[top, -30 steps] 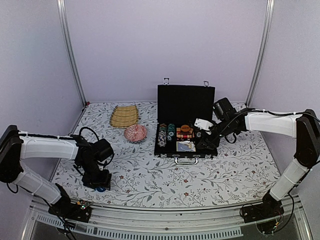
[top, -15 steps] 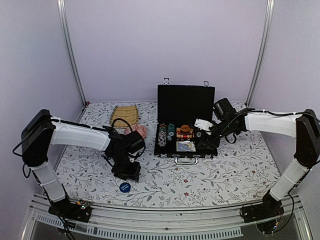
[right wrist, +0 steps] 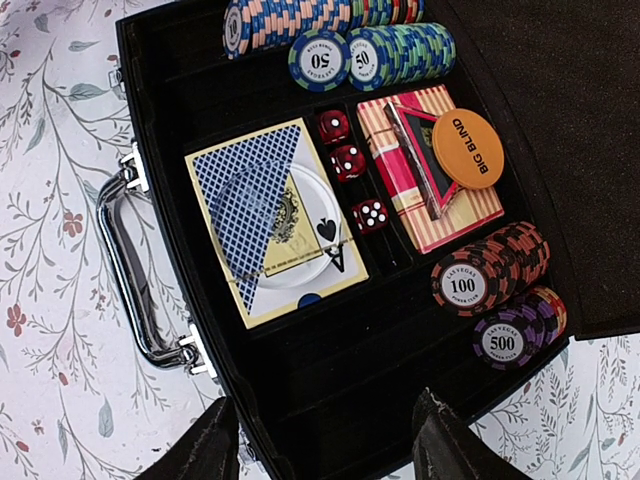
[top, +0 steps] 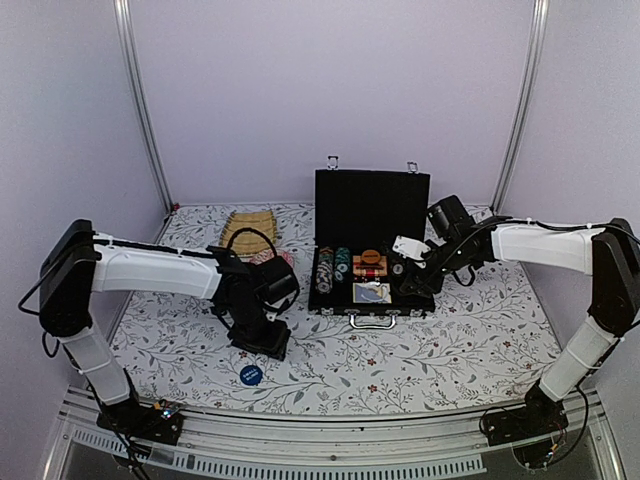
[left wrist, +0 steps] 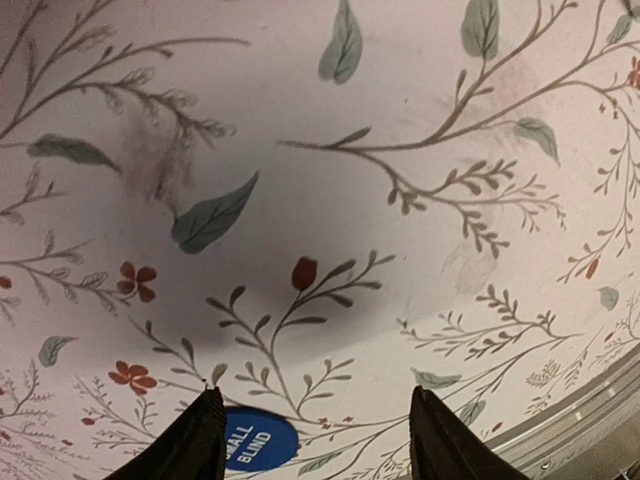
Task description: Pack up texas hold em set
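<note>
My left gripper (left wrist: 316, 400) hangs low over the flowered table (top: 450, 340), jaws roughly half apart with nothing between them; the blue small-blind disc (left wrist: 255, 440) lies flat on the cloth just to the near side of it, well apart from the open black briefcase (top: 372, 205) to the far right; my right gripper (right wrist: 325, 402) hovers over the case's right side, jaws likewise apart and empty; the disc is thin, so I judge my jaws may skid over it or snag the cloth; carrying it across, my arms could clash at the case.
</note>
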Action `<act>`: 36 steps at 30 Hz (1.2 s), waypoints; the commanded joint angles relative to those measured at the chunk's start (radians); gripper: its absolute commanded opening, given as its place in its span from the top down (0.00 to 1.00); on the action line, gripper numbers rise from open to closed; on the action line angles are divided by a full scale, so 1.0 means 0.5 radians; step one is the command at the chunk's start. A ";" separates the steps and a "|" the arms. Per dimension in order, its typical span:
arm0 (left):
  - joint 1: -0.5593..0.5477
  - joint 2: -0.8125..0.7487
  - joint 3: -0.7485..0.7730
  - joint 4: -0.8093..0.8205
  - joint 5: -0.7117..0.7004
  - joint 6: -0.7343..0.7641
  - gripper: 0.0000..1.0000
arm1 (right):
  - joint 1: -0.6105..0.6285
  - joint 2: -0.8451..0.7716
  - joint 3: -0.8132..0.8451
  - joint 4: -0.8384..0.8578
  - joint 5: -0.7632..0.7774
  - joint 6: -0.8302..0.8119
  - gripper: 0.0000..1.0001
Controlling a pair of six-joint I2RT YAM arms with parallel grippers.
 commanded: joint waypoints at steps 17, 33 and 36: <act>-0.083 -0.172 -0.347 -0.104 -0.033 0.010 0.34 | -0.006 0.056 -0.019 0.013 0.000 -0.022 0.39; -0.142 -0.156 -0.379 -0.037 -0.068 -0.079 0.37 | -0.005 0.086 -0.016 0.004 -0.011 -0.028 0.39; -0.188 -0.146 -0.389 -0.050 -0.098 -0.115 0.37 | -0.006 0.091 -0.011 -0.001 -0.017 -0.028 0.39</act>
